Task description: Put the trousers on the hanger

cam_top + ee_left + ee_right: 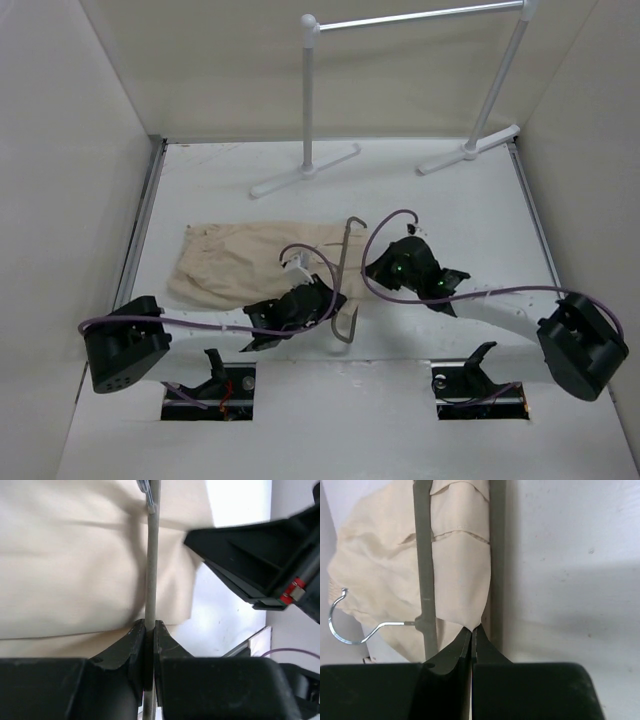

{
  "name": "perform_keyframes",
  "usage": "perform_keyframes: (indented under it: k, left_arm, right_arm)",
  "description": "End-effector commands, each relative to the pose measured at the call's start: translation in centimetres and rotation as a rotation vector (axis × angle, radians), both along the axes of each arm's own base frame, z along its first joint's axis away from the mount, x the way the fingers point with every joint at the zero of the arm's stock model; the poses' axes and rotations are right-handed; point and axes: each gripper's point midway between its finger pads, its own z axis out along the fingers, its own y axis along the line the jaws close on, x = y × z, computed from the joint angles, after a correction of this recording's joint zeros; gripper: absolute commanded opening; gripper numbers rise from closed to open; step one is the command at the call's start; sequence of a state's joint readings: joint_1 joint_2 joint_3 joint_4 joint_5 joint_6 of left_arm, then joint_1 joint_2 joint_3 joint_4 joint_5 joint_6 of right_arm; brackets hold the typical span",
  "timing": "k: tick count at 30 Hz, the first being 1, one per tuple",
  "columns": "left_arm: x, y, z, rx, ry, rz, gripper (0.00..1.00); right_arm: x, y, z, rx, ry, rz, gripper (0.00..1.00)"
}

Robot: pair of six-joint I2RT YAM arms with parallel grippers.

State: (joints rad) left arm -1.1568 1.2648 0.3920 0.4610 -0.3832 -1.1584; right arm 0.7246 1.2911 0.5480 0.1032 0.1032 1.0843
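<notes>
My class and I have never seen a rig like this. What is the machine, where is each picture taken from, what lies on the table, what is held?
Two robot arms are bolted to a white table. One picture looks down from above; the other two come from a camera on each wrist. Beige trousers lie on the table, a white rack behind them. The left pincer is shut on the thin grey hanger; the right pincer seems to pinch the trousers' edge.
</notes>
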Motion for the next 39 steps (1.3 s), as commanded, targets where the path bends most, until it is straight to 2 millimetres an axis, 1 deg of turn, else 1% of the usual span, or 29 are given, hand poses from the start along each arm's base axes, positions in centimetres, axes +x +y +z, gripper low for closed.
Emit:
perform_keyframes:
  k: [1,5,10,12,14,16,17,19,20,23,24,25,26,28,29,30,31,34,36,37,39]
  left_arm:
    - [1.0,3.0,-1.5,0.077,0.012,0.051,0.0]
    - [2.9,6.1,-2.0,0.136,0.011,0.113,0.0]
    - [5.7,10.2,-2.3,0.178,0.026,0.196,0.0]
    - [6.3,11.2,-2.5,0.19,0.034,0.203,0.0]
    - [6.1,11.3,-3.0,0.2,0.049,0.179,0.0]
    - [5.1,10.4,-3.7,0.208,0.065,0.134,0.0]
    - [4.4,9.5,-3.9,0.212,0.066,0.104,0.0]
    - [3.5,7.3,-3.5,0.197,0.049,0.059,0.0]
    - [3.0,6.1,-3.2,0.185,0.042,0.042,0.0]
    - [1.7,2.2,-2.1,0.156,0.023,-0.019,0.0]
    - [1.4,1.4,-2.3,0.174,0.019,-0.031,0.0]
    - [1.2,1.1,-2.6,0.202,0.014,-0.028,0.0]
    - [1.3,1.3,-3.0,0.239,0.012,-0.014,0.0]
    - [1.5,2.5,-4.3,0.317,0.023,0.012,0.0]
    - [1.6,3.2,-4.8,0.346,0.027,0.023,0.0]
    - [1.9,4.7,-5.6,0.4,0.043,0.051,0.0]
    - [2.1,5.9,-5.9,0.435,0.051,0.074,0.0]
    - [3.2,10.4,-5.6,0.527,0.057,0.184,0.0]
    - [3.8,13.4,-5.2,0.571,0.078,0.263,0.0]
    - [4.0,14.6,-5.0,0.586,0.09,0.294,0.0]
    - [4.3,15.2,-4.5,0.592,0.093,0.318,0.0]
  right_arm:
    - [1.1,-2.3,1.7,-0.056,-0.055,-0.04,0.0]
    - [1.0,-4.6,2.5,-0.063,-0.074,-0.07,0.0]
    - [-0.2,-6.8,3.7,-0.042,-0.1,-0.086,0.0]
    - [-0.4,-8.2,3.8,-0.041,-0.101,-0.114,0.0]
    - [-0.4,-9.4,3.4,-0.044,-0.095,-0.133,0.0]
    - [-0.1,-10.4,2.9,-0.032,-0.081,-0.158,0.0]
    - [0.1,-10.5,2.7,-0.022,-0.074,-0.156,0.0]
    - [0.6,-10.4,2.2,-0.02,-0.062,-0.148,0.0]
    - [0.8,-10.1,2.1,-0.026,-0.061,-0.136,0.0]
    - [0.6,-8.2,1.3,-0.051,-0.041,-0.065,0.0]
    - [0.5,-7.6,1.3,-0.057,-0.043,-0.052,0.0]
    - [0.6,-7.4,1.6,-0.064,-0.056,-0.052,0.0]
    - [0.8,-7.5,2.1,-0.07,-0.078,-0.063,0.0]
    - [0.8,-7.8,3.2,-0.071,-0.109,-0.071,0.0]
    - [0.7,-8.4,3.6,-0.078,-0.118,-0.082,0.0]
    - [0.7,-9.1,4.0,-0.09,-0.13,-0.094,0.0]
    - [0.7,-9.9,4.2,-0.104,-0.138,-0.103,0.0]
    - [-0.2,-11.8,4.4,-0.127,-0.144,-0.137,0.0]
    - [-1.0,-12.8,4.2,-0.126,-0.141,-0.152,0.0]
    - [-1.3,-13.1,4.0,-0.121,-0.142,-0.161,0.0]
    - [-2.0,-13.1,3.8,-0.103,-0.151,-0.154,0.0]
